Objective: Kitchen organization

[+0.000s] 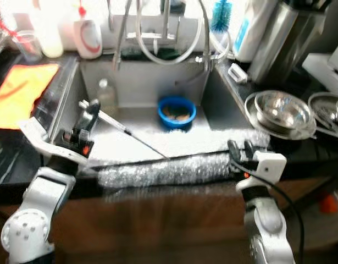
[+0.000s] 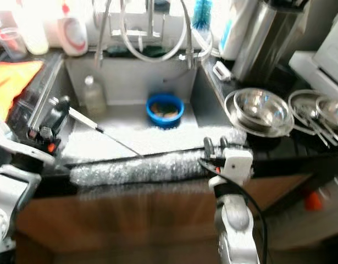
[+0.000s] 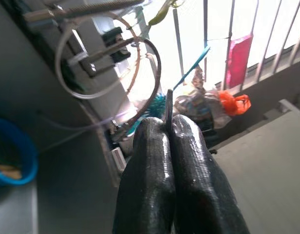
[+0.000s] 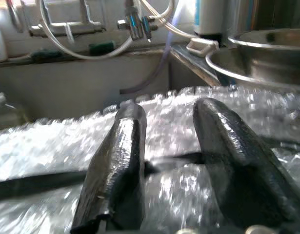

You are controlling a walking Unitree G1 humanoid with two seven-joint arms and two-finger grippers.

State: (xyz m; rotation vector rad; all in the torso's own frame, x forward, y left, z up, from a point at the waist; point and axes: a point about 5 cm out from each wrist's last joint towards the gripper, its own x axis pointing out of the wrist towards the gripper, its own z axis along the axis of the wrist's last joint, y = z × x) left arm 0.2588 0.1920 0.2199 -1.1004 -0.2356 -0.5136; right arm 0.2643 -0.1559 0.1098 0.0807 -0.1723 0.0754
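Observation:
My left gripper (image 1: 90,108) hovers over the left side of the steel sink (image 1: 141,82) and is shut on a thin metal utensil (image 1: 137,138), which slants down toward the sink's front edge. In the left wrist view the fingers (image 3: 150,161) press together on its thicker end (image 3: 169,105). A blue bowl (image 1: 177,111) with some scraps sits at the sink's back, and a small clear bottle (image 1: 106,93) stands to its left. My right gripper (image 1: 240,146) is open, fingers (image 4: 125,146) apart just above a roll of bubble wrap (image 1: 169,168) lying along the front edge.
Stacked steel bowls (image 1: 283,113) and a tall steel container (image 1: 284,38) stand on the right counter. An orange cloth (image 1: 20,91) lies on the left counter, with a soap bottle (image 1: 88,36) behind it. Faucet hoses (image 1: 169,33) loop above the sink's back.

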